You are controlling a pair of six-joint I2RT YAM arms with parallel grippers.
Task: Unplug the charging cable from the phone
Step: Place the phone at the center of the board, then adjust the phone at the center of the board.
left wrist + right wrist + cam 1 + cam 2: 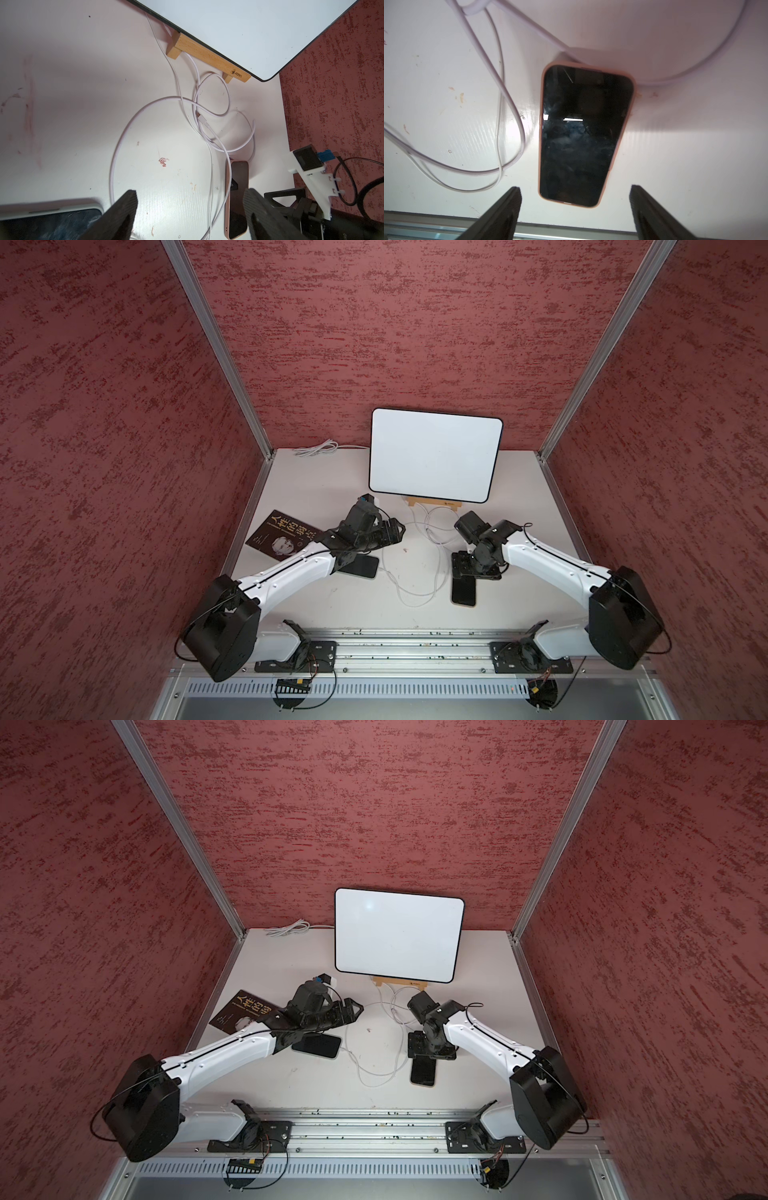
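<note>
The limp charging cable (523,135) probably wants pinching at its stiff end beside the slick pink-cased phone (581,135), while the jaws of the left gripper (190,191) and right gripper (576,188) stand wide and empty.

On your table (316,489) you have two phones, a pink-cased phone (464,591) and a pale-cased phone (361,567). You also have one book (278,535), one whiteboard (434,454) on one wooden stand (434,502), and one bundled cable (318,448). Count at least two loose cables, a thick cable (111,172) and a thin cable (497,135).

You have a whiteboard (434,454) on a wooden stand (434,502) at the back, a dark book (282,536) on the left, and perhaps a coiled cord (318,447) behind it.
</note>
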